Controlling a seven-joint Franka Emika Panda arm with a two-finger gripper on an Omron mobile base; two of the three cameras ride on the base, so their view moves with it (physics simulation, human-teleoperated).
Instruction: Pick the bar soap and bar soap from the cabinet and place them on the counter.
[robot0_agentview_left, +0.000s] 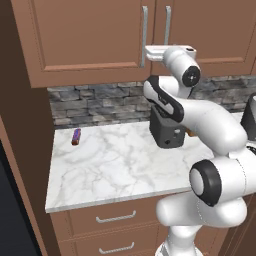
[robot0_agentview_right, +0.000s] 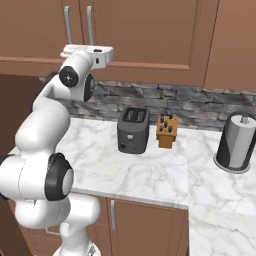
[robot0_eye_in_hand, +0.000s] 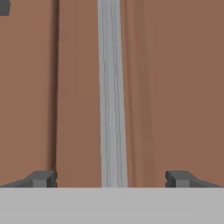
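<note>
The pincer (robot0_eye_in_hand: 111, 178) stands wide, its dark tips either side of a long vertical silver bar handle (robot0_eye_in_hand: 112, 92) on the closed brown wooden wall cabinet (robot0_agentview_left: 90, 40). The bar soaps cannot be located. A small purple-and-red stick (robot0_agentview_left: 76, 136) lies on the white marble bench (robot0_agentview_left: 110, 165).

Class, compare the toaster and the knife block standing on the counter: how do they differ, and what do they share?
The toaster is dark grey; the knife block is orange-brown wood. The toaster is the larger and wider. It has two slots on top, where the knife block shows dark handles. Both stand upright on the counter near the stone backsplash.
</note>
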